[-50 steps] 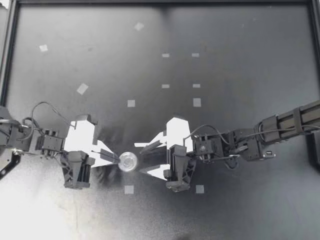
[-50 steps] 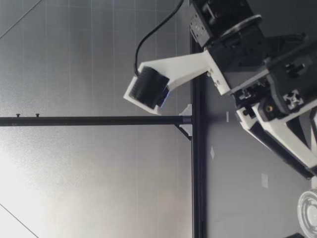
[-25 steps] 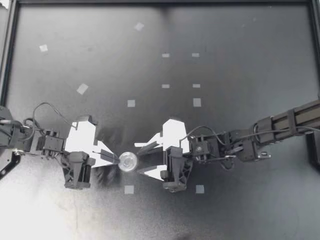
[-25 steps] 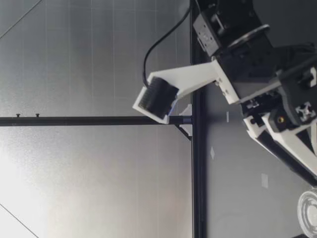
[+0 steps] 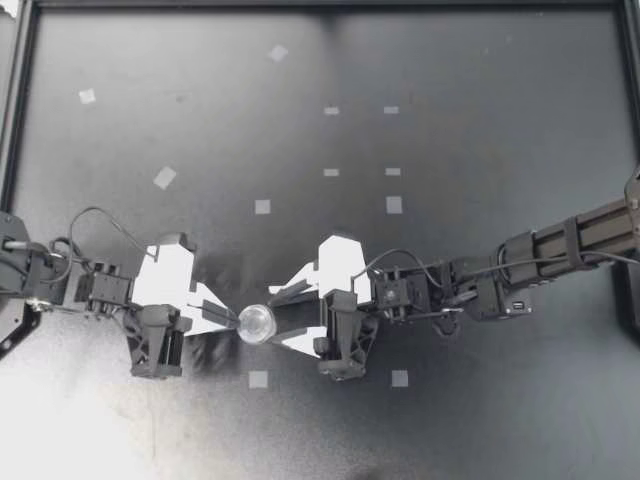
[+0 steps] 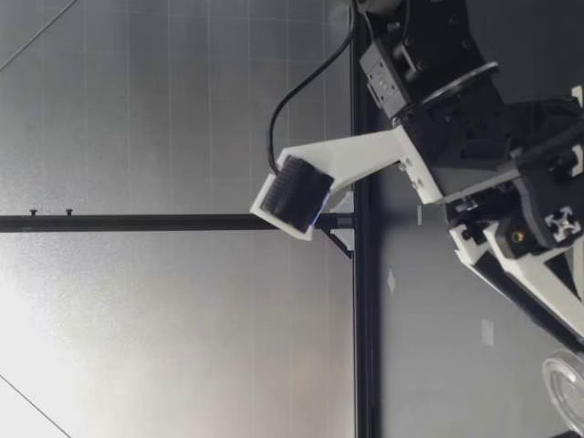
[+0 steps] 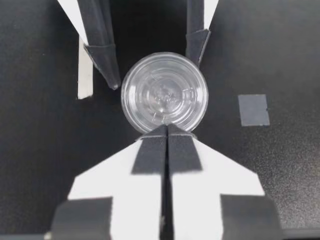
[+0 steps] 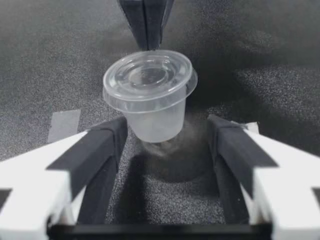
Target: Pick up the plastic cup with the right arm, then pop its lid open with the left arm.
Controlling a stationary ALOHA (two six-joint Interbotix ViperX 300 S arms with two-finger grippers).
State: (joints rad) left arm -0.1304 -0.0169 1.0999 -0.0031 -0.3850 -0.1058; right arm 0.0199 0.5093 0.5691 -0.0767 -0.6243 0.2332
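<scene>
1 clear lidded cup (image 5: 256, 323), between 2 grippers: left gripper (image 5: 232, 318) fingers pressed together, tips at its rim; right gripper (image 5: 276, 314) fingers spread (1 either side).

Left end effector (image 5: 235, 320) pinched, right end effector (image 5: 274, 313) spread wide

Overhead and both wrist cameras share the cup (image 5: 256, 323)
</scene>
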